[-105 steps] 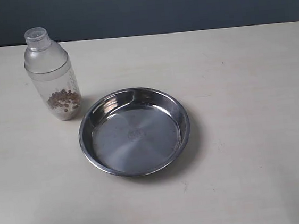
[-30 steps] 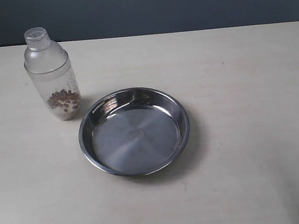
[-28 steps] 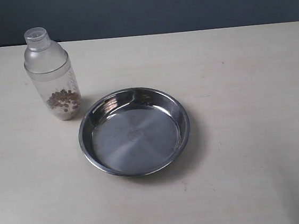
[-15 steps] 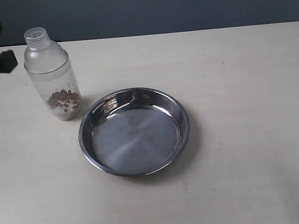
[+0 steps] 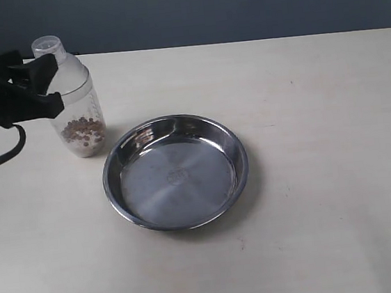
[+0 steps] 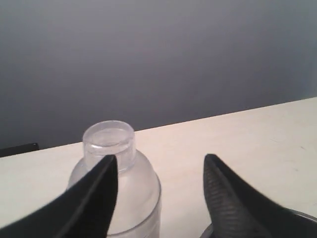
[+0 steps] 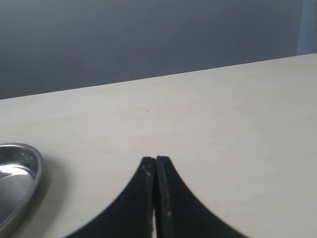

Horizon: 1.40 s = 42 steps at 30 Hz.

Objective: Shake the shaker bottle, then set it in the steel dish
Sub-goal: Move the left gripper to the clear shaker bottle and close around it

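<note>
Jaws on our left gripper (image 5: 53, 81) are standing wide apart and clasping nothing. We are holding them level with the domed shoulder of the bottle (image 5: 80, 116), and in the exterior view both fingertips are overlapping its upper half. In the left wrist view the bottle is sitting off toward one finger (image 6: 94, 198) rather than midway in the gap, and we cannot tell whether that finger is touching the plastic. The bottle is standing upright on the table (image 5: 321, 140), just beside the dish (image 5: 177, 183) and outside its rim, with its cap (image 5: 47, 44) on and brown beads (image 5: 82, 130) lying at its bottom. The dish is sitting flat near the middle of the table. Our right gripper (image 7: 156, 163) is hanging well above bare table, away from the dish, with its jaws pressed together and gripping nothing.
</note>
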Tool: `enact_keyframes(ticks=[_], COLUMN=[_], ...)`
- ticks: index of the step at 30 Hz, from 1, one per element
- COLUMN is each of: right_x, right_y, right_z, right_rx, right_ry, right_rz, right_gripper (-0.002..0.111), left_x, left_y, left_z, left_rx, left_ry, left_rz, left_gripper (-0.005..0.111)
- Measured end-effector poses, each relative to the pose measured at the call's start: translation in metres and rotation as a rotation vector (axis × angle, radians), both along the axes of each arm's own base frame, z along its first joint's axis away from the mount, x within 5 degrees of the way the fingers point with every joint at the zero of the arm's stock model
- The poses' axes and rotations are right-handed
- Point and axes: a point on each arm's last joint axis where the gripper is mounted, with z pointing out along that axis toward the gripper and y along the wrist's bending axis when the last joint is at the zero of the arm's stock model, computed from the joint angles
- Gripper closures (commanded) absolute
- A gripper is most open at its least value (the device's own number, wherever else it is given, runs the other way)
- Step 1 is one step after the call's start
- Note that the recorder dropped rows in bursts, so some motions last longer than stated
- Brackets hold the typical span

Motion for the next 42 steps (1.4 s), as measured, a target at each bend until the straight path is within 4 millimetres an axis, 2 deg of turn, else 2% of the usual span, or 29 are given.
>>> enact_keyframes(ticks=[3,4,10,19,22,29,35,42], right_x=[0.000,0.000,0.000,0.000,0.000,0.000,0.000,0.000], right_y=[0.000,0.000,0.000,0.000,0.000,0.000,0.000,0.000], right_z=[0.000,0.000,0.000,0.000,0.000,0.000,0.000,0.000], right_rx=[0.000,0.000,0.000,0.000,0.000,0.000,0.000,0.000], right_ry=[0.000,0.000,0.000,0.000,0.000,0.000,0.000,0.000], right_rz=[0.000,0.000,0.000,0.000,0.000,0.000,0.000,0.000], right_gripper=[0.109,0.109,0.109,0.109,0.109,0.109,0.109,0.109], left_x=[-0.001,-0.001,-0.007,-0.008,-0.002,0.019,0.036,0.042], left_y=[-0.004,-0.004,-0.002,0.014,0.015,0.015,0.014,0.017], left_z=[0.000,0.000,-0.013,-0.044,-0.054,-0.093,-0.104,-0.108], left_rx=[-0.012,-0.021,-0.017,-0.073,-0.100,-0.116,-0.115,-0.102], left_ry=[-0.046,-0.063,-0.070,-0.081,-0.098,0.015,0.034,0.034], left_rz=[-0.041,-0.045,-0.077,-0.037,-0.043,-0.047,-0.052,-0.025], left_gripper=[0.006,0.001,0.001,0.001,0.001,0.001,0.001,0.001])
